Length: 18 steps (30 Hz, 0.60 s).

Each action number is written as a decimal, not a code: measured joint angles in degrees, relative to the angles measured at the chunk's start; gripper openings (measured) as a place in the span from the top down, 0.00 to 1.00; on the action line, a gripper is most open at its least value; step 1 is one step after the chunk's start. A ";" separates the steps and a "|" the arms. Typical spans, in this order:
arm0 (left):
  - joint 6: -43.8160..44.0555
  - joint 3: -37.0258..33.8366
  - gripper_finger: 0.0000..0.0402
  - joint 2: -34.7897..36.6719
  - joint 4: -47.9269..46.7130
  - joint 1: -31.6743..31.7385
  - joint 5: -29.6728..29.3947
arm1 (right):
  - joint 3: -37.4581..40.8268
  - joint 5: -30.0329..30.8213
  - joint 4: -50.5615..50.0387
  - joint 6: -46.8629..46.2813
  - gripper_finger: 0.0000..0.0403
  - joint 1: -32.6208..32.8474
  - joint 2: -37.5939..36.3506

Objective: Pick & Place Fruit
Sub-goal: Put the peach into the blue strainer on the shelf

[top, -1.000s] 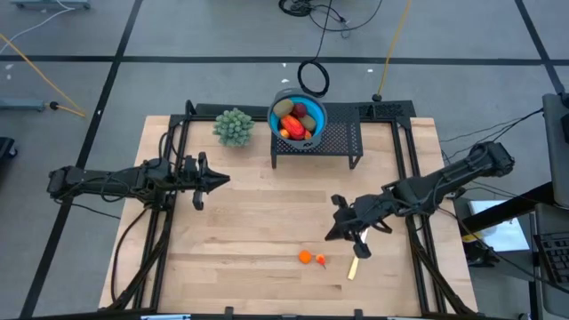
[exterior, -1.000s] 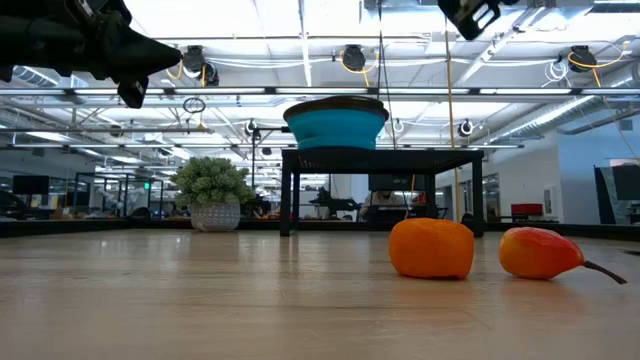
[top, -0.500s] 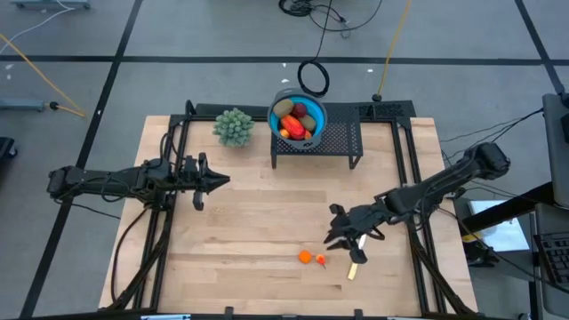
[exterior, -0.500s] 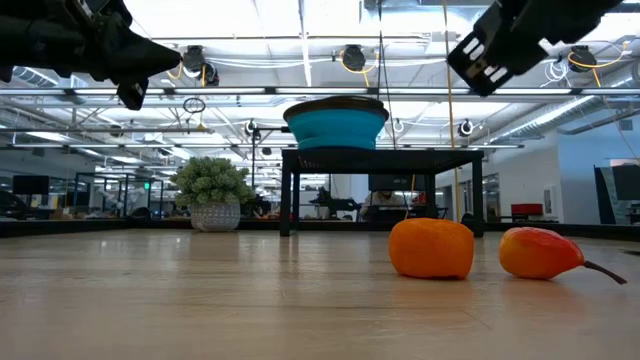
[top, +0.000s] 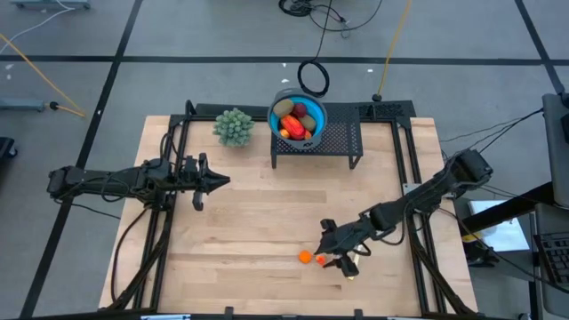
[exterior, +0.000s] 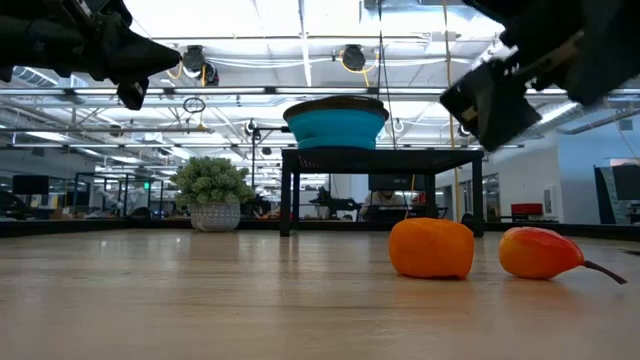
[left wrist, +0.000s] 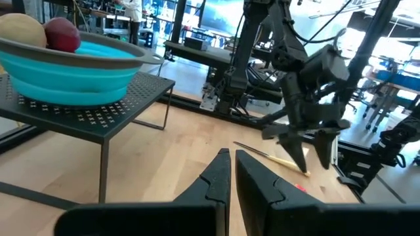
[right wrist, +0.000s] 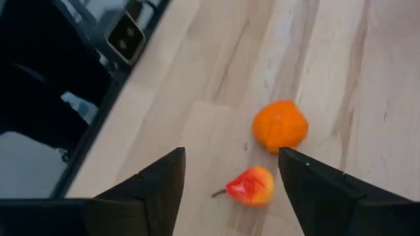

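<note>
Two small fruit pieces lie on the wooden table near its front edge: a round orange one [top: 305,257] [right wrist: 280,125] and a red-orange one with a thin stem [top: 321,260] [right wrist: 251,185]. More fruit fills the blue bowl [top: 298,116] on the black stand. My right gripper [top: 326,246] [right wrist: 231,152] hangs open just above the two pieces, slanting down, touching neither. My left gripper [top: 227,180] [left wrist: 231,157] is shut and held level above the table's left half.
The black mesh stand [top: 338,142] carries the bowl at the table's far middle. A bushy pale-green plant ball [top: 234,126] sits left of it. A pale stick [top: 352,270] lies just right of the two fruit pieces, under my right gripper. Bare wood lies between the arms.
My right gripper has come down and moved toward the table's near edge and left, ending over the two fruit pieces, tipping further downward as it went. Its fingers have opened. The fruit has not moved.
</note>
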State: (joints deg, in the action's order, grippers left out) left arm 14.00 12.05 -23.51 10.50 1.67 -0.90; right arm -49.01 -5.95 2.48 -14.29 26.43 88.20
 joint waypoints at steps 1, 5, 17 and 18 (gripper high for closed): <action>0.00 0.00 0.95 0.02 0.00 0.02 0.12 | -0.01 0.14 -0.16 0.01 0.40 0.16 0.60; 0.05 0.00 0.95 0.00 -0.04 0.02 1.43 | -0.07 2.73 -0.30 -2.21 0.39 0.49 2.69; -0.20 0.00 0.95 0.00 -0.04 0.00 2.49 | -0.18 10.87 -0.32 -11.90 0.40 3.58 3.98; -0.22 0.00 0.95 0.00 -0.04 0.02 2.49 | -0.31 11.70 -0.39 -12.12 0.40 4.01 3.98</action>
State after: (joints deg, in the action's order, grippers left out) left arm 13.78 12.05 -23.50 10.46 1.69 1.58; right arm -49.32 5.75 2.09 -26.41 30.44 92.18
